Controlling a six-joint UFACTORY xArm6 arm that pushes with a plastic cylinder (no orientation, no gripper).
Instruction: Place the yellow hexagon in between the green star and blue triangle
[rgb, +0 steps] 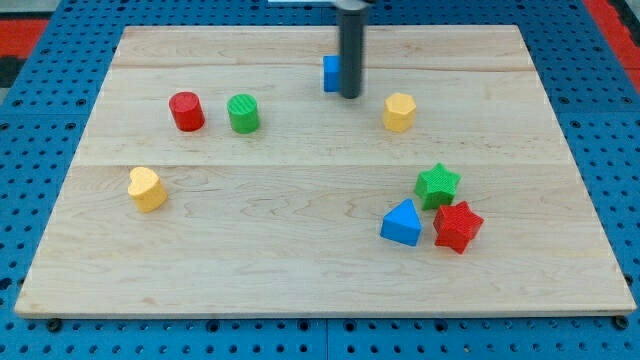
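Note:
The yellow hexagon (399, 111) sits on the wooden board (300, 250) right of centre, near the view's top. The green star (438, 186) lies lower right, with the blue triangle (402, 223) just below and left of it, nearly touching. My tip (350, 95) is down on the board to the left of the yellow hexagon, a short gap apart. The rod partly covers a blue block (331, 73) directly at its left.
A red star (458, 226) touches the green star's lower side, right of the blue triangle. A red cylinder (186, 111) and a green cylinder (243, 113) stand at upper left. A yellow heart-shaped block (147, 188) lies at the left.

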